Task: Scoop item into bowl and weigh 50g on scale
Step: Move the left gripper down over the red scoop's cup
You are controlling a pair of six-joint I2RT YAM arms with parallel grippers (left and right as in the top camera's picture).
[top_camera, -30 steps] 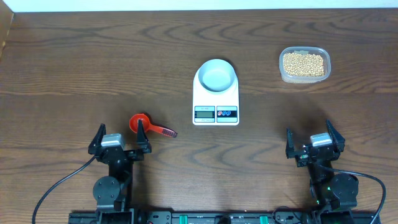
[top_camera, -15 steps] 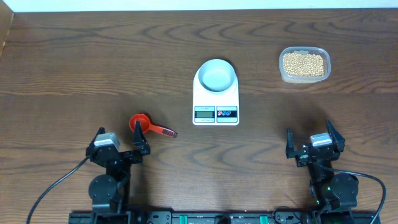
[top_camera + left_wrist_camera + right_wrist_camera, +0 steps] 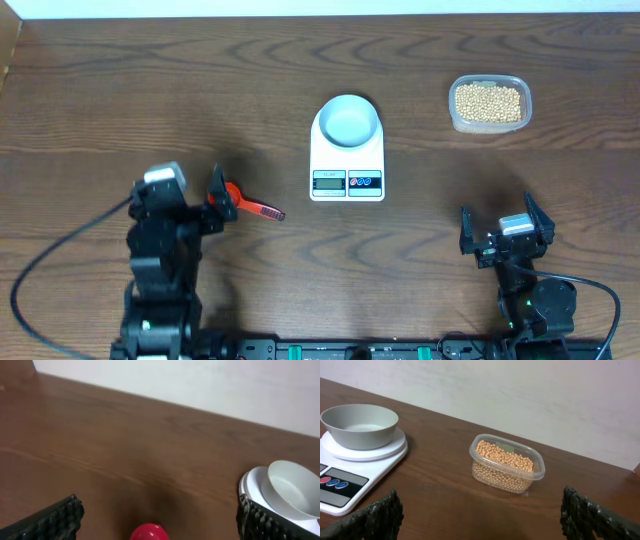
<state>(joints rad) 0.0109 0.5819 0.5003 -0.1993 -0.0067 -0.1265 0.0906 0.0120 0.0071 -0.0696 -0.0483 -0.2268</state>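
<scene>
The item, tan-yellow beans [image 3: 488, 102], fills a clear plastic tub [image 3: 489, 125] at the far right; the right wrist view shows the beans [image 3: 505, 457] ahead. A white bowl [image 3: 347, 122] stands on the white scale [image 3: 347, 172], seen also as bowl [image 3: 360, 422] on scale [image 3: 350, 475] and bowl [image 3: 292, 490]. A red scoop [image 3: 250, 205] lies left of the scale, its cup partly hidden by my left gripper [image 3: 182, 198]. That gripper [image 3: 159, 512] is open, with the scoop's cup [image 3: 148, 532] low between the fingers, untouched. My right gripper [image 3: 505, 232] [image 3: 482, 515] is open over bare table.
The wooden table [image 3: 120, 90] runs to a pale wall at the back. A black cable [image 3: 60, 255] trails from the left arm. The tub [image 3: 507, 462] stands apart from the scale.
The left arm has risen and swung forward, bringing its open jaws over the red scoop's cup. The right arm, the bowl, the scale and the tub have not moved.
</scene>
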